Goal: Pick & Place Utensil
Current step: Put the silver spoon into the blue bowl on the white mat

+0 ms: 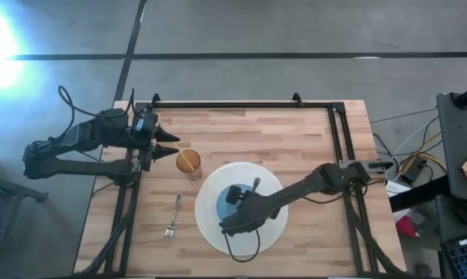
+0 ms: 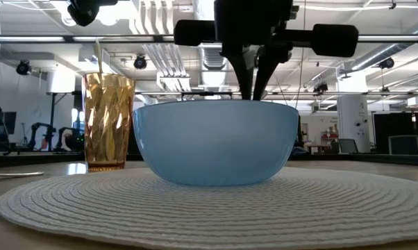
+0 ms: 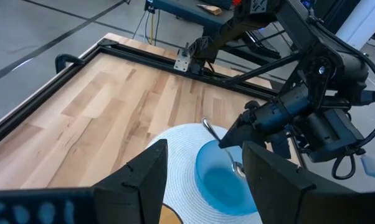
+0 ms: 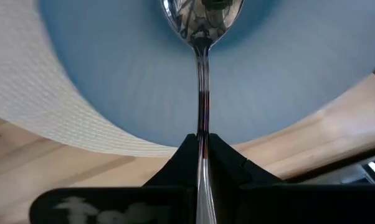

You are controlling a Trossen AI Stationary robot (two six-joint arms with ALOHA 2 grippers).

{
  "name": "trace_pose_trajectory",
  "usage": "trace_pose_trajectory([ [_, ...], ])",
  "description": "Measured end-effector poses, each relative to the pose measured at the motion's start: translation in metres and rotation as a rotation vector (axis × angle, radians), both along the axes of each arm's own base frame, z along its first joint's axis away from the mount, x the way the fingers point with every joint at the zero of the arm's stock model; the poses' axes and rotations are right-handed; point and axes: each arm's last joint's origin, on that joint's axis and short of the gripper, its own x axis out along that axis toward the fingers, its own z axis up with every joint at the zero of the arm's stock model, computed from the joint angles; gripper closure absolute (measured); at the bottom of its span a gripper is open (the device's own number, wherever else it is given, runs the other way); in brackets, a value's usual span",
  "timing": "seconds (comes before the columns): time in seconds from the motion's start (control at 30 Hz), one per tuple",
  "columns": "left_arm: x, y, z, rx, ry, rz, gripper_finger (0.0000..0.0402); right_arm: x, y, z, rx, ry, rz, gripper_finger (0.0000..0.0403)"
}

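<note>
The right end effector (image 4: pixel 202 146) is clamped on the spoon (image 4: pixel 202 37), its bowl-end hanging in the blue bowl (image 3: pixel 222 183) just ahead, so only release seems left.

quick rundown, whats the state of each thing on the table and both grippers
spoon: held, bowl end down over the bowl
blue bowl: upright on the placemat
placemat: flat
amber cup: upright
fork: lying on the wood
right gripper: shut on the spoon
left gripper: open, empty
</note>
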Motion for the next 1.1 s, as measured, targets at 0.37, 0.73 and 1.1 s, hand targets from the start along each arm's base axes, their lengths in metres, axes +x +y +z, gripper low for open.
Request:
trace_pose_trajectory([
  [0.37, 0.000, 0.000, 0.000, 0.003, -0.001, -0.001, 0.0202, 0.002, 0.002, 0.000, -0.026, -0.014, 0.049, 0.0390],
  [0.73, 0.000, 0.000, 0.000, 0.004, -0.004, -0.001, 0.0202, 0.004, -0.002, 0.000, -0.023, -0.027, 0.026, 0.0390],
  [1.1, 0.000, 0.000, 0.000, 0.003, -0.002, -0.006, 0.0202, 0.005, -0.004, -0.001, 0.029, -0.018, -0.004, 0.0390],
])
